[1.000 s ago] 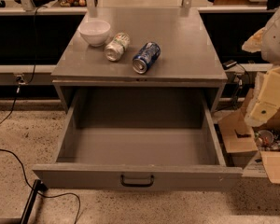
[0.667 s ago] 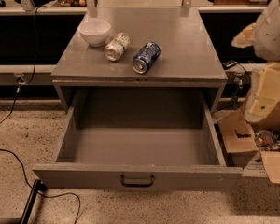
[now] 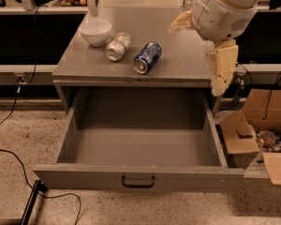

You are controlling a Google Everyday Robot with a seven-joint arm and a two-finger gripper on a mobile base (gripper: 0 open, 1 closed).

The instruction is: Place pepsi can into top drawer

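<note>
Tool (image 3: 210,50) upper right, arm (image 3: 227,6) cut off by top edge

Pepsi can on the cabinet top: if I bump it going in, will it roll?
Probably: the pepsi can lies on its side on the cabinet top, so a side nudge could roll it toward the green-and-white can beside it. Its smooth round wall looks slippery; a grasp across the body seems safest. The gripper hangs at the top's right edge, apart from it.
</note>
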